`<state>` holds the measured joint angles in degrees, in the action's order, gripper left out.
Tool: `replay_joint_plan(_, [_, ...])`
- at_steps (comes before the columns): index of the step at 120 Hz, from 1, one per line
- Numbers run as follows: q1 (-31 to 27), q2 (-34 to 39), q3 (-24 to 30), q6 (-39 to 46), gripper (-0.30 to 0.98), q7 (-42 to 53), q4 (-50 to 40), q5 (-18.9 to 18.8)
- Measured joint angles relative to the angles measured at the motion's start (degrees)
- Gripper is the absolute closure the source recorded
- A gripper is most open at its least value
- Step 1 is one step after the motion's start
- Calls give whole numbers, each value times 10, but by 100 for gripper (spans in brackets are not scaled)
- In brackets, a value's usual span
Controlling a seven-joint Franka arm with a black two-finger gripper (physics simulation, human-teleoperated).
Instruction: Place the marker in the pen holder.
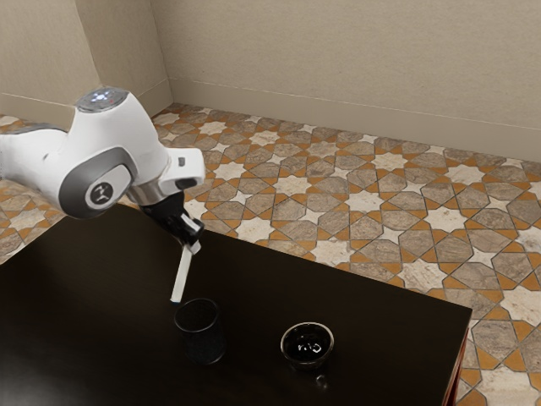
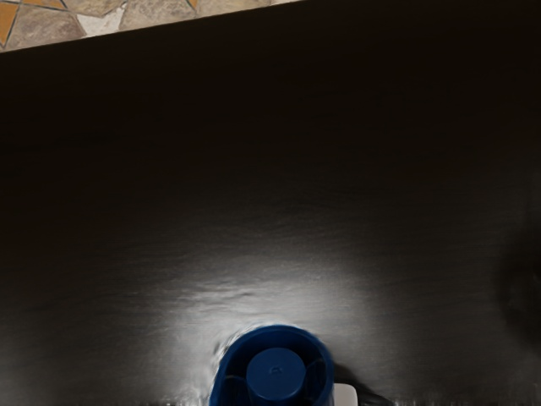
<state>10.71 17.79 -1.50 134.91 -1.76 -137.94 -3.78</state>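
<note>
White marker (image 1: 181,275) off the table, tilted, clamped in the gripper (image 1: 194,246), lower end outside and near the rim of the upright black pen holder (image 1: 203,342), which stands on the dark table (image 1: 101,271), glossy bowl (image 1: 304,364) toward the exterior view's right.

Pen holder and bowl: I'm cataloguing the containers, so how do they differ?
The pen holder is tall and narrow; the bowl is low and wide. The pen holder's rim is dark; the bowl's rim is pale and shiny. Both are round, open-topped and stand on the table.
</note>
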Motion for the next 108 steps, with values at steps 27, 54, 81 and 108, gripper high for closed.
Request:
replay_joint_plan(27, [13, -56, 16, -3, 77, -4, 25, 17])
replay_joint_plan(54, [7, -97, 17, -3, 77, -9, 2, 19])
replay_joint_plan(81, [7, -96, 32, -9, 55, -4, -41, 32])
replay_joint_plan(108, [-4, -88, 33, -206, 19, 21, 232, 40])
